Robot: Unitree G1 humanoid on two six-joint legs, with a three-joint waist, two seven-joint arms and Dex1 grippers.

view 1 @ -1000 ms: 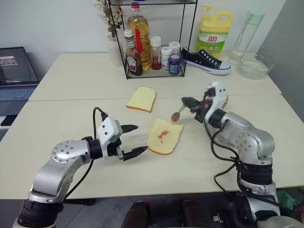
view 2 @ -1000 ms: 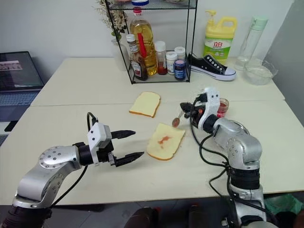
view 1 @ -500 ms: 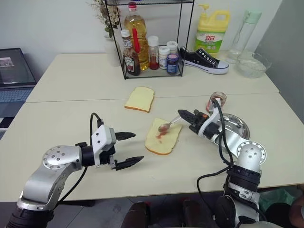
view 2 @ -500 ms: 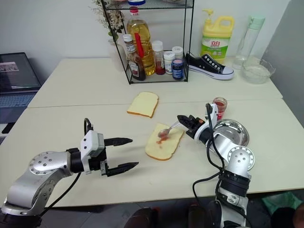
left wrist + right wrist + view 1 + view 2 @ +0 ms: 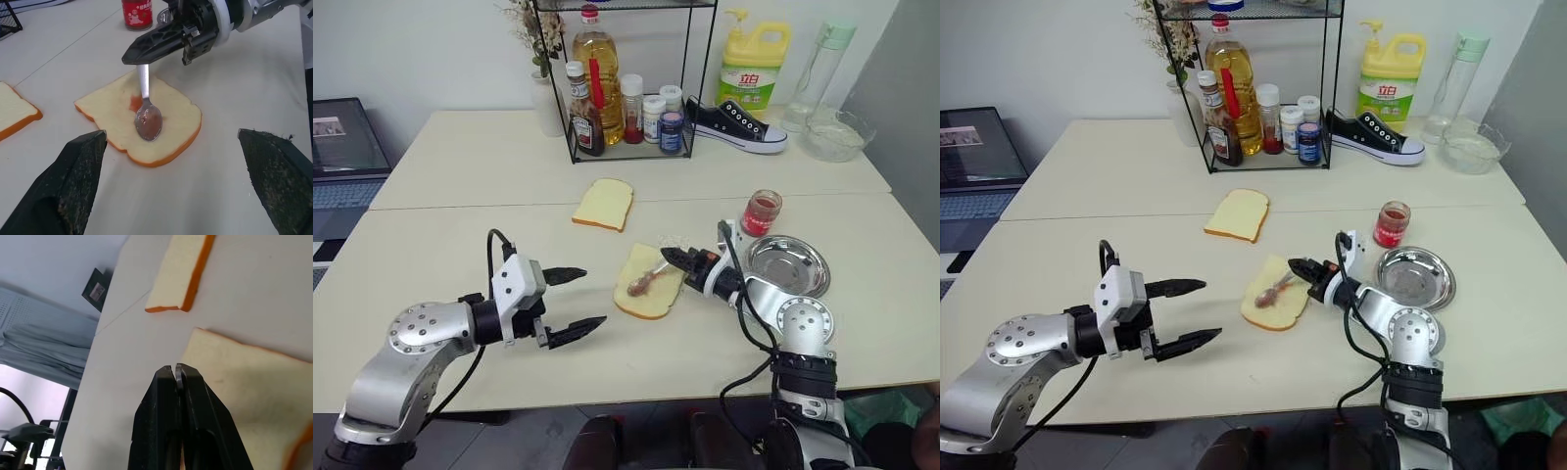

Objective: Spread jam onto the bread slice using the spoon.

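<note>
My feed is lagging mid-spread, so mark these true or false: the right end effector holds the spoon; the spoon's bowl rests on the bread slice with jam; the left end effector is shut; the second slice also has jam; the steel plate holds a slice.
1. The right end effector holds the spoon. True.
2. The spoon's bowl rests on the bread slice, beside a smear of jam. True.
3. The left end effector is shut. False: it is open, beside the slice, holding nothing.
4. The second slice has jam. False: it is plain.
5. The steel plate holds a slice. False: both slices lie on the table.
</note>
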